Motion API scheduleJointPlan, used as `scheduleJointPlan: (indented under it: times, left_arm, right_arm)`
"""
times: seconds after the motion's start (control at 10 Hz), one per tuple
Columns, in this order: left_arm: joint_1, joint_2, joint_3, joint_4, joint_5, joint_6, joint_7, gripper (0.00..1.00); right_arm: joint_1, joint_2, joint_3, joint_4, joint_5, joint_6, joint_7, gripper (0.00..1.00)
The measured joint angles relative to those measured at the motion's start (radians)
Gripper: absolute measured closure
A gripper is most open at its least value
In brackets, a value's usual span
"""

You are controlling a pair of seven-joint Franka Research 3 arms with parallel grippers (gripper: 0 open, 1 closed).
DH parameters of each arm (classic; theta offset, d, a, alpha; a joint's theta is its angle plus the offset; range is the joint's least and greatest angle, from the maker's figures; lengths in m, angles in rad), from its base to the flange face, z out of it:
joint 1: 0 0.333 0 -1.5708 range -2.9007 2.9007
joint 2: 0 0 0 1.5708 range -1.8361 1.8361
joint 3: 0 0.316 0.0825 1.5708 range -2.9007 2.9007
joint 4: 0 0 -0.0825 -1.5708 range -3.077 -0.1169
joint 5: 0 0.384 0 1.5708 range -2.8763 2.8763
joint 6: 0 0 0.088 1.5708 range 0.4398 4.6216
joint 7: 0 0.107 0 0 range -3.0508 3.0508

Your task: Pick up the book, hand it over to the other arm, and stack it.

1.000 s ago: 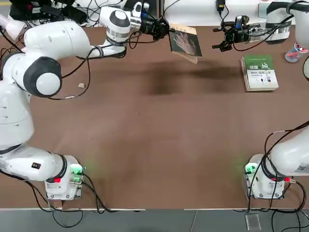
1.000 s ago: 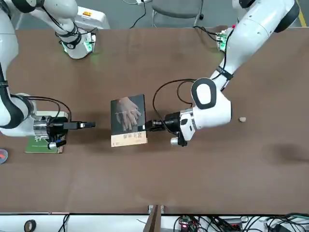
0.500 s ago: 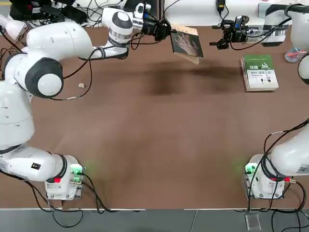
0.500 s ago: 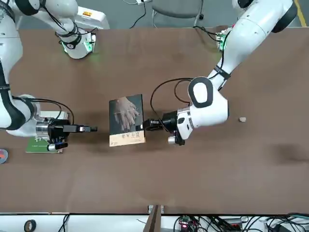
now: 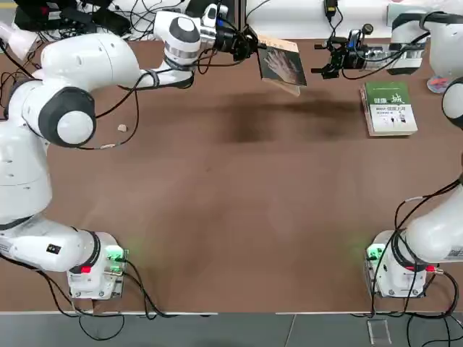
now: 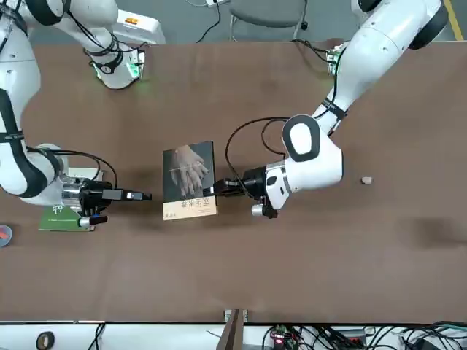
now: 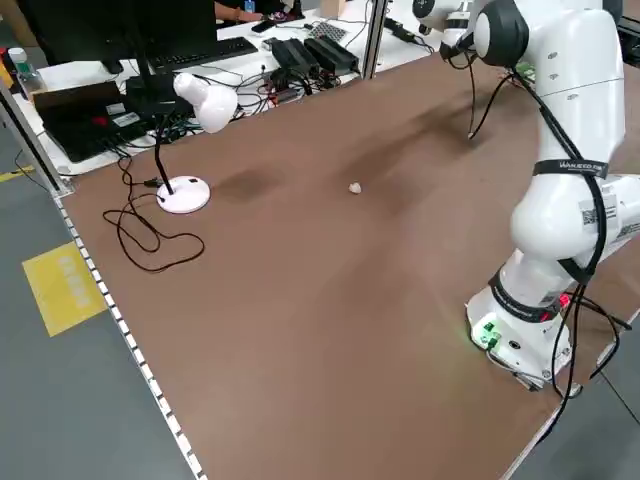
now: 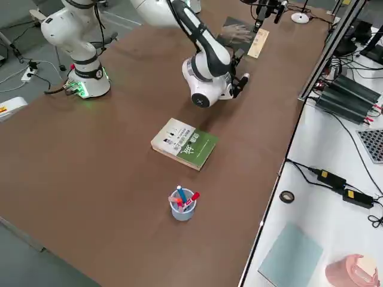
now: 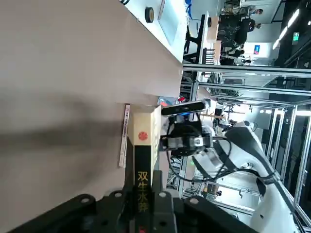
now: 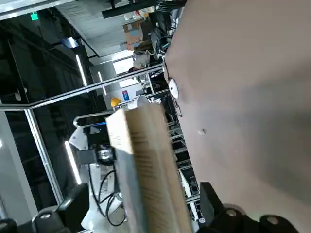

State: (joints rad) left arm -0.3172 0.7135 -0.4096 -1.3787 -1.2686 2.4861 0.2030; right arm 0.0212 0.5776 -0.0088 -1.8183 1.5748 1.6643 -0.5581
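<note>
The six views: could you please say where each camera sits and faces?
Top: overhead, looking down; both bases, left gripper holding the book.
Front: opposite, facing the robot; right gripper open, picture left.
Left side: raised, robot's left; left arm.
Right side: raised, robot's right; right arm, green book.
Left wrist: along fingers clamping the book.
Right wrist: toward the book's pages.
Top and front share both grippers.
</note>
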Motion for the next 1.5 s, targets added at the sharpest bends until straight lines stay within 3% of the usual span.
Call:
scheduleJointPlan:
  times: [0.6, 1.5]
  left_arm:
    - [0.0, 0.0, 0.0, 0.004, 0.0, 0.005, 0.0, 0.99]
    - [-0.009, 0.0, 0.001, 0.005, 0.0, 0.053, 0.0, 0.99]
  right_arm:
    - [0.028, 0.014, 0.001, -0.035, 0.115, -0.004, 0.021, 0.0]
    - [0.055, -0.008, 0.01, -0.044, 0.118, -0.02, 0.06, 0.0]
